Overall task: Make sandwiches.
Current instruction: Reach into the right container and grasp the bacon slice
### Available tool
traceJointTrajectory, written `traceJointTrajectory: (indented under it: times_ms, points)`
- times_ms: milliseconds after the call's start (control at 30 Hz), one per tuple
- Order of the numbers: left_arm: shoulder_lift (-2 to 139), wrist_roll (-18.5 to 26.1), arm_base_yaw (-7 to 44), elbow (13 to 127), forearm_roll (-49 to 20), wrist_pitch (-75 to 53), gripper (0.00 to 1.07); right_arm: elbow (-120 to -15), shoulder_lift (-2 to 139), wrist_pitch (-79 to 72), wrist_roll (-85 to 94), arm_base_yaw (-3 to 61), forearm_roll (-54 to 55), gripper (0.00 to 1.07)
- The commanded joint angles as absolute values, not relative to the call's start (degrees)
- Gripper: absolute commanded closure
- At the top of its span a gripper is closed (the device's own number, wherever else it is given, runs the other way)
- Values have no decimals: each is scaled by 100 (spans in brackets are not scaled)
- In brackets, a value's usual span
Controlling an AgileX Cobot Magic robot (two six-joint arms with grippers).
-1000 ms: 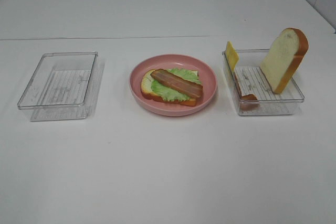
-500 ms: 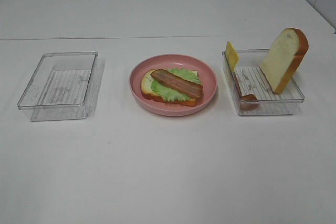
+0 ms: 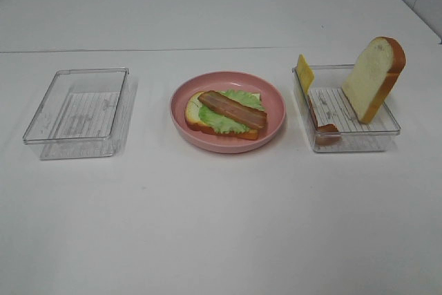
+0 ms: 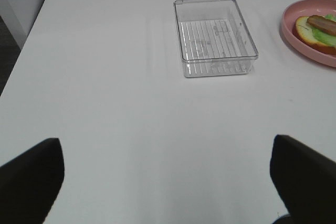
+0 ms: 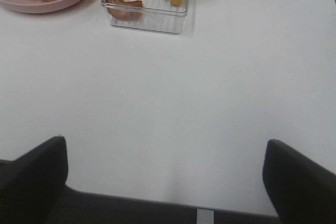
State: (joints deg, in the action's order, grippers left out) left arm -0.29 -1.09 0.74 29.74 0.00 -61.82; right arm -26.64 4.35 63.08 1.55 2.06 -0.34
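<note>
An open-faced sandwich lies on the pink plate: one bread slice, green lettuce and a bacon strip on top. In the clear tray on the right, a second bread slice stands upright, with a yellow cheese square and another bacon strip leaning on the tray's left wall. Neither gripper shows in the exterior high view. My left gripper is open over bare table, well short of the empty tray. My right gripper is open near the table's front edge, apart from the filled tray.
An empty clear tray sits left of the plate. The white table stretches wide in front of all three containers. A seam crosses the table behind them. The table's left edge shows in the left wrist view.
</note>
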Motion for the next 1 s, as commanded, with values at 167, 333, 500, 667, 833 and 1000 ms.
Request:
traceJointTrajectory:
  times_ms: [167, 333, 500, 667, 833, 1000]
  points:
    - [-109, -132, 63, 2956, -40, -6159, 5, -2911, 1163, 5300, 138, 206, 57, 9]
    - [-109, -132, 63, 2956, -40, -6159, 5, -2899, 1719, 4549, 143, 206, 109, 9]
    - [-109, -132, 63, 2956, -40, -6159, 5, -2899, 2126, 4114, 155, 206, 97, 9]
    - [-109, -132, 63, 2956, -40, -6159, 6, -2911, 2848, 3839, 155, 206, 103, 9]
    - [-109, -132, 63, 2956, -40, -6159, 6, -3146, 3684, 3845, 155, 206, 103, 9]
    - [-109, -132, 63, 2956, -40, -6159, 6, -3604, 4744, 3862, 155, 206, 103, 9]
